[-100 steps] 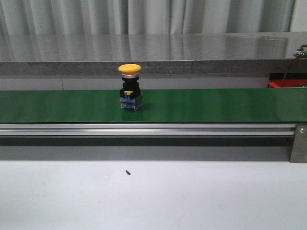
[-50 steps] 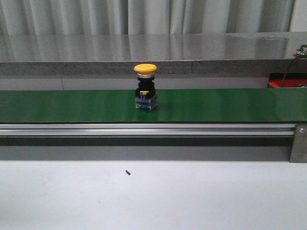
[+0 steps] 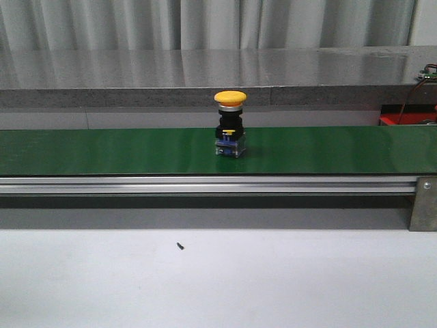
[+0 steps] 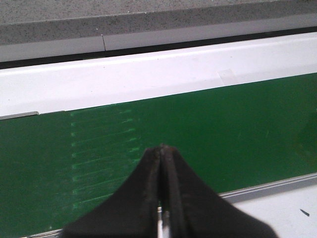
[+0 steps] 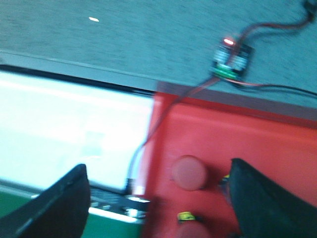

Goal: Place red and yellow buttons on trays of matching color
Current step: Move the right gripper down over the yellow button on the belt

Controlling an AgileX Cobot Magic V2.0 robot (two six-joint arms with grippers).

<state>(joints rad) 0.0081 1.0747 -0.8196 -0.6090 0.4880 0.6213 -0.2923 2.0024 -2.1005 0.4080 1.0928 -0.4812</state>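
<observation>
- Yellow button [image 3: 230,125] stands upright on the green conveyor belt [image 3: 102,150], a little right of centre in the front view, yellow cap on top, black body and clear blue-tinted base below
- Nothing touches this button; neither arm shows in the front view
- Belt runs across the full width, with an aluminium rail [image 3: 205,184] along its near edge and a grey stone ledge [image 3: 205,72] behind
- Left gripper [image 4: 162,163] hangs over bare green belt; its two dark fingers are pressed together tip to tip with nothing between them
- Right gripper [image 5: 158,198] is spread wide, fingers well apart, holding nothing; this view is blurred
- Between and beyond the right fingers lies the red tray [image 5: 257,139], with a red button [image 5: 189,172] resting in it
- A small circuit board [image 5: 232,58] with red wiring sits on the grey surface just beyond the red tray
- A small dark speck [image 3: 181,245] lies on the white table [image 3: 205,287] in front of the belt
</observation>
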